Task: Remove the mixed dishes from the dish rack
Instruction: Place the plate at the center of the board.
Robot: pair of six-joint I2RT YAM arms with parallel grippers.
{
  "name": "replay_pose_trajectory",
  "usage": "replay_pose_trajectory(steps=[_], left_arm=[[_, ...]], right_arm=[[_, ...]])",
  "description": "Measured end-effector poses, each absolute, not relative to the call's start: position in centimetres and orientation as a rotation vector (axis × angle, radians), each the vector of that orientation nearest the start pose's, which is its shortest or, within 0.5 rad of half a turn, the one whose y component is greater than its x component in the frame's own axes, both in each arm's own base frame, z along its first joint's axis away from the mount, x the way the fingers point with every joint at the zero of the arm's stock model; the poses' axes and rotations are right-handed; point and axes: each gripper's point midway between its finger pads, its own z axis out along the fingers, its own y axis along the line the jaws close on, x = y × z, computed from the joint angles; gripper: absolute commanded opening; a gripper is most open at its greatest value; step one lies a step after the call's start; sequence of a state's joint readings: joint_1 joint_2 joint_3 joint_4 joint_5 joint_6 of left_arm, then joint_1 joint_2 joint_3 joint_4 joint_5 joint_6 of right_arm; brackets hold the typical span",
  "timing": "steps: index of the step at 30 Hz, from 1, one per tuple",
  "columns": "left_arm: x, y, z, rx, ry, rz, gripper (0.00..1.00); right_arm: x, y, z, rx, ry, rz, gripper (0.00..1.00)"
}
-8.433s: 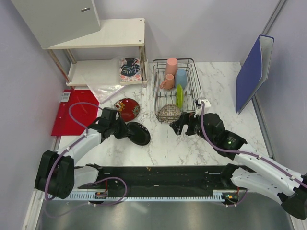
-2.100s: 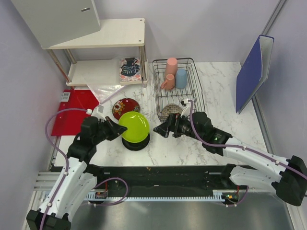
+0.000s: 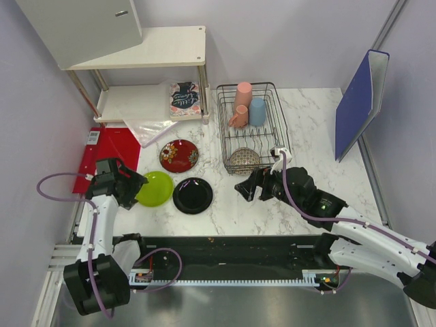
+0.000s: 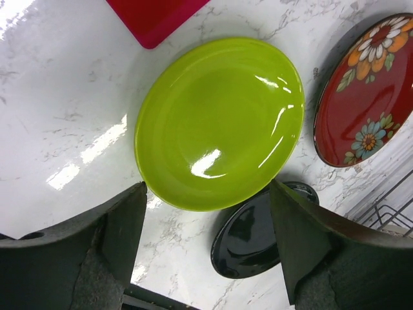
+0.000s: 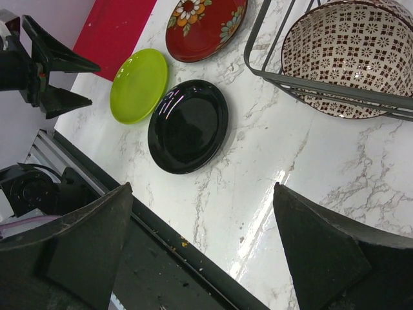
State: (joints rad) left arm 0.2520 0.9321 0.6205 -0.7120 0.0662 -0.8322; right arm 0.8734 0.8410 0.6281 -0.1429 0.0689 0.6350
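Observation:
The lime-green plate (image 3: 154,189) (image 4: 219,123) lies flat on the marble beside the glossy black plate (image 3: 193,195) (image 4: 264,232), with the dark red patterned plate (image 3: 179,155) behind them. My left gripper (image 3: 133,184) (image 4: 206,210) hovers open at the green plate's left edge, holding nothing. The black wire dish rack (image 3: 274,129) holds a tall pink cup (image 3: 243,95), a small pink mug (image 3: 237,117), a light-blue cup (image 3: 257,111) and a patterned bowl (image 3: 243,161) (image 5: 348,55). My right gripper (image 3: 245,189) (image 5: 201,194) stands open and empty just in front of the rack.
A red mat (image 3: 109,160) lies at the far left beside my left arm. A white shelf (image 3: 153,51) with a floral packet (image 3: 184,99) stands at the back left. A blue folder (image 3: 360,102) leans at the right wall. The black base rail (image 3: 225,255) borders the near edge.
The green plate, held over the black plate before, now lies on the table to its left. My left gripper has let go and drawn back left. The right gripper shifted slightly right.

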Motion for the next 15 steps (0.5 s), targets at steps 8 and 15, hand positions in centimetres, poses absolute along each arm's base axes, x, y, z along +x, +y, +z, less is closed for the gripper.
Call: replay_pose_trajectory(steps=[8, 15], left_arm=[[21.7, 2.5, 10.9, -1.339, 2.229, -0.206, 0.84], [22.0, 1.5, 14.9, -1.187, 2.182, -0.249, 0.83]], right_arm=[[19.7, 25.2, 19.7, -0.19, 2.035, 0.906, 0.96], [21.9, 23.0, 21.2, -0.152, 2.013, 0.705, 0.97]])
